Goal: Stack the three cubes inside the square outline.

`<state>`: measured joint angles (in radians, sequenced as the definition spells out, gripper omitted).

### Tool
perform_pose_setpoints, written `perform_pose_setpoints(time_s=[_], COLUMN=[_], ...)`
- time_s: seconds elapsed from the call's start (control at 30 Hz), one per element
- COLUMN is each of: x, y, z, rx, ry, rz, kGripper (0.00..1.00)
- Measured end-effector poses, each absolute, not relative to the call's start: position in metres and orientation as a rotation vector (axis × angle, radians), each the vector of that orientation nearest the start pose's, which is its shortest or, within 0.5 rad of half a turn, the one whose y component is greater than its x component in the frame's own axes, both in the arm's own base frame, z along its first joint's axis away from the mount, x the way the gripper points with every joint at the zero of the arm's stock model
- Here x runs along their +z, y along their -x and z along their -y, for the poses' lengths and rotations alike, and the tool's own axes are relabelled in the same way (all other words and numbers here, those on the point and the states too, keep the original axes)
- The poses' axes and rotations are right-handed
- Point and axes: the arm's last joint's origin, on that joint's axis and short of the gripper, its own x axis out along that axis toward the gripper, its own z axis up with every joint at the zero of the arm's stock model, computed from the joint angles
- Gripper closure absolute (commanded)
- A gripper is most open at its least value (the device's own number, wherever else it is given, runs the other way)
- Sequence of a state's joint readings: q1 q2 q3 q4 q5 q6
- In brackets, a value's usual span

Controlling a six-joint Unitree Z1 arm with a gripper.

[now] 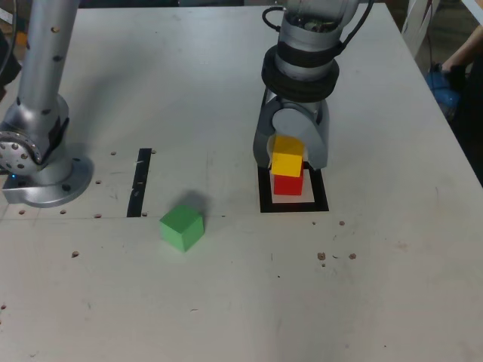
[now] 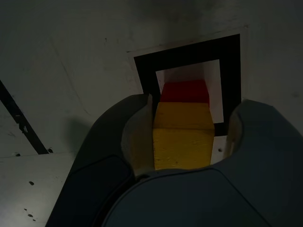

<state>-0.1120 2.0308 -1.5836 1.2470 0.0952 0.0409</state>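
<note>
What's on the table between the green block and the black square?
Nothing stands between the green cube and the square outline: the exterior view shows just bare, marked tabletop there.

3 cubes (image 1: 182, 228), 1 square outline (image 1: 321, 197), 1 tape strip (image 1: 139, 183).

Cubes: no lettering seen
Outline and tape strip: plain black, no marks that can be read
Arm and gripper: no brand or label made out
Table: spots and scuffs only, no numbers or signs
Background: too small and dark for any text to be readCubes: no lettering seen on red (image 1: 287, 185), yellow (image 1: 287, 156) or green (image 1: 182, 228)
Square outline (image 1: 294, 207): no marks read
Tape strip (image 1: 139, 183): no print read
Arm (image 1: 47, 90), gripper (image 1: 291, 164): no brand or label legible
Table (image 1: 226, 302): no numbers or signs read
</note>
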Motion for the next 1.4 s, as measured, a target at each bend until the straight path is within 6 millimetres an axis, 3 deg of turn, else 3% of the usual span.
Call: perform_pose_setpoints(time_s=[0.23, 0.33, 0.47, 0.63, 0.8, 1.03, 1.27, 1.4], x=[0.277, 0.295, 0.322, 0.325, 0.318, 0.285, 0.233, 0.227], y=[-0.348, -0.336, -0.313, -0.278, -0.239, -0.2, -0.196, -0.201], z=[0.035, 0.039, 0.056, 0.08, 0.103, 0.118, 0.127, 0.131], rx=[-0.043, -0.054, -0.104, -0.166, -0.288, -0.374, -0.393, -0.406], ry=[-0.2, -0.207, -0.238, -0.287, -0.417, -0.573, -0.612, -0.591], rz=[-1.651, -1.617, -1.552, -1.58, -1.616, -1.716, -1.714, -1.664], kGripper=[0.01, 0.01, 0.0, 0.0, 0.0, 0.01, 0.03, 0.13])
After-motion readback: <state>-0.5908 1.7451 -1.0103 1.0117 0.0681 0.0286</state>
